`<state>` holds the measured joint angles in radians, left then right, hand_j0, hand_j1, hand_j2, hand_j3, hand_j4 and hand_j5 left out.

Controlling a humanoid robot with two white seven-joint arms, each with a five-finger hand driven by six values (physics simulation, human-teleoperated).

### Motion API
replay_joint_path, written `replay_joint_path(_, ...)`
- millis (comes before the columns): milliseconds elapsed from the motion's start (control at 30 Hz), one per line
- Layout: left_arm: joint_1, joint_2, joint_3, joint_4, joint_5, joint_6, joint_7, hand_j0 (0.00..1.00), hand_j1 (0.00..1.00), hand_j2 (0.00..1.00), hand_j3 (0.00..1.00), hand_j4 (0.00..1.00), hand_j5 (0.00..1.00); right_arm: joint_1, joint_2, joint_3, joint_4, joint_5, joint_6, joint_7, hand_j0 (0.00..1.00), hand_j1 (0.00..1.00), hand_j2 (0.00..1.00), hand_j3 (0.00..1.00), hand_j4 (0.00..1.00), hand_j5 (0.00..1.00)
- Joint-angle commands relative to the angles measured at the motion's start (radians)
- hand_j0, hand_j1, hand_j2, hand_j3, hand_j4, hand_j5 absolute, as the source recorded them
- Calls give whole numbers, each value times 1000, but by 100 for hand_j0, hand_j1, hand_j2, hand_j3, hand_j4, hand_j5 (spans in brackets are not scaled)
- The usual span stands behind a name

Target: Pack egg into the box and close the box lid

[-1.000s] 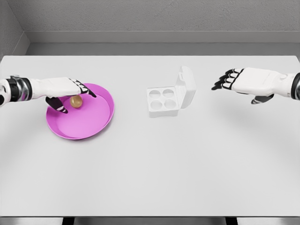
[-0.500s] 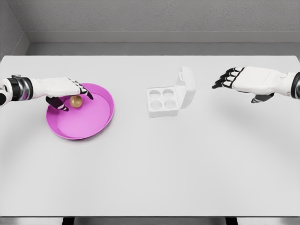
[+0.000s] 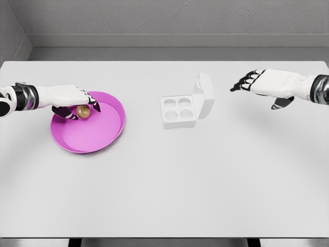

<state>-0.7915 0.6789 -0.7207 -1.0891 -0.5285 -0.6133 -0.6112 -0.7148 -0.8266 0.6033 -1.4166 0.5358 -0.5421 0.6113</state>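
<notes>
Small round golden-brown egg (image 3: 84, 110) sits in the shallow round magenta plastic dish (image 3: 103, 136), toward the dish's upper-left part. The left hand (image 3: 72, 99) reaches over that rim, thumb and fingers (image 3: 94, 103) curled close about the egg, touching it on both sides; whether it is lifted cannot be told. Right of the dish stands the white four-cup egg box (image 3: 179, 111), cups bare, hinged lid (image 3: 204, 95) upright. Right of the box hovers the right hand (image 3: 262, 85), fingers loosely spread, holding nothing.
</notes>
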Motion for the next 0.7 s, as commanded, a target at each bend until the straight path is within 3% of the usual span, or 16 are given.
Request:
replay_joint_path(0,0,-1,1,2,1,2,0,73,73,73,73,73,73,0,0,3,1,-4,4,0,100,100,100,100,100,100)
replay_joint_path(233,0,-1,0,20,-1,2,0,73,73,73,73,73,73,-5,1,4,4,-4,2,0,100,100,100,100,100,100)
replay_joint_path(300,0,-1,-2,18,-1,2,0,65,65,65,65,65,65,-5,4,3,4,-4,2,0,100,100,100,100,100,100)
replay_joint_path(533,0,-2,-3,18,-1,2,0,58,58,58,58,58,58,-6,-2,0,-8,-10,1,0,100,100,100,100,100,100)
replay_joint_path(667,0,-18,-5,17,1,2,0,44,44,44,44,44,44,-6,-5,-3,-7,-8,-1,0,100,100,100,100,100,100)
